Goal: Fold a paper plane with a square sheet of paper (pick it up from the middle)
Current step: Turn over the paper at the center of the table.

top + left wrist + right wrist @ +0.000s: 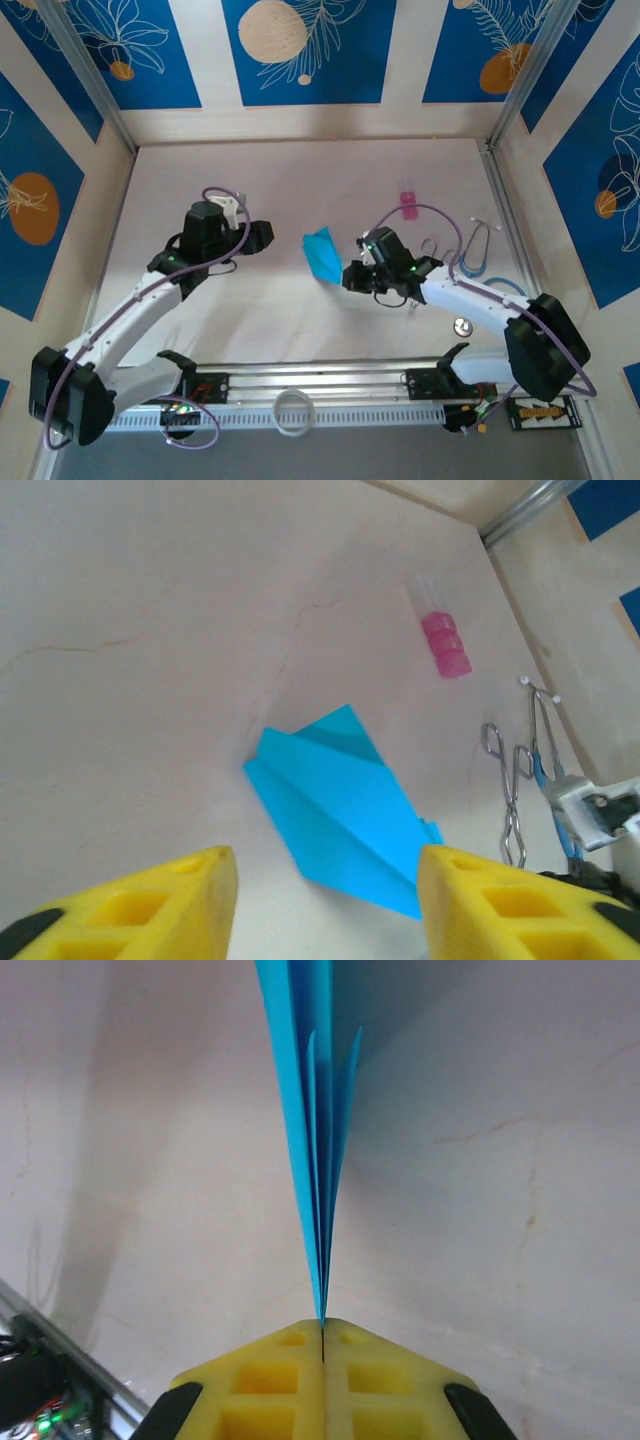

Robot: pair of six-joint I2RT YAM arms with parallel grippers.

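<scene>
Right of centre, top view: paper plane (323, 255), long axis upper left to lower right. Held? (KL)

Yes: right gripper (351, 277) clenched on its lower-right end; left gripper (262, 236), jaws apart, empty, lies left of it. (RS)

I count one paper plane (322, 254), one pink object (408, 205), two arms, the left arm (150, 300) and the right arm (470, 295), what I take for one scissor-handled tool, one blue stethoscope, one white ring (277, 412) and one small round disc (462, 326)
</scene>
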